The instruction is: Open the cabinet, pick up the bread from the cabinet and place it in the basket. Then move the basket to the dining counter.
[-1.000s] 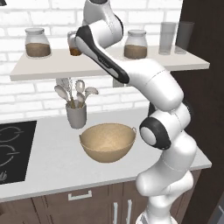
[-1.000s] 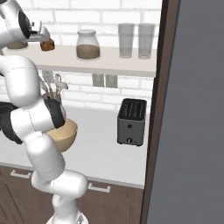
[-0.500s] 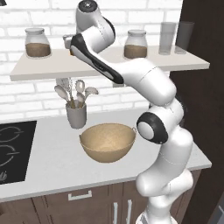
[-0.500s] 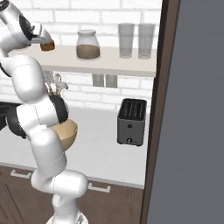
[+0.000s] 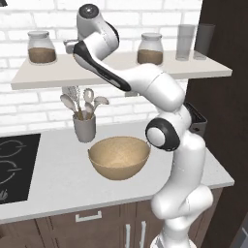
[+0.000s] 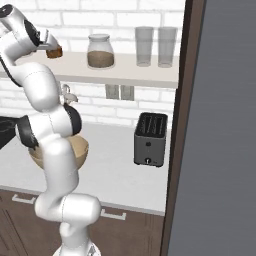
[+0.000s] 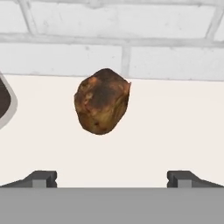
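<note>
The bread (image 7: pixel 103 106), a rough dark brown lump, lies on the pale shelf (image 7: pixel 175 131) against the white brick wall, ahead of and slightly left of the middle between my fingers. My gripper (image 7: pixel 112 177) is open, with its tips spread wide and nothing between them. From the right base view the bread (image 6: pixel 54 51) sits on the shelf just beyond my raised hand (image 6: pixel 44 40). The tan basket (image 5: pixel 118 167) stands empty on the grey worktop below, in front of the arm's base; its edge (image 6: pixel 82 152) peeks from behind the arm. The dining counter is out of view.
Glass jars (image 5: pixel 41 47) (image 5: pixel 149 48) and two tumblers (image 5: pixel 186 41) stand on the shelf. A utensil cup (image 5: pixel 85 127) sits behind the basket, a black cooktop (image 5: pixel 12 164) at left, a toaster (image 6: pixel 150 139) at right. A tall dark panel (image 6: pixel 220 125) walls the right side.
The upper arm and hand have swung left along the shelf, toward the bread. The bread, basket and jars have not moved.
</note>
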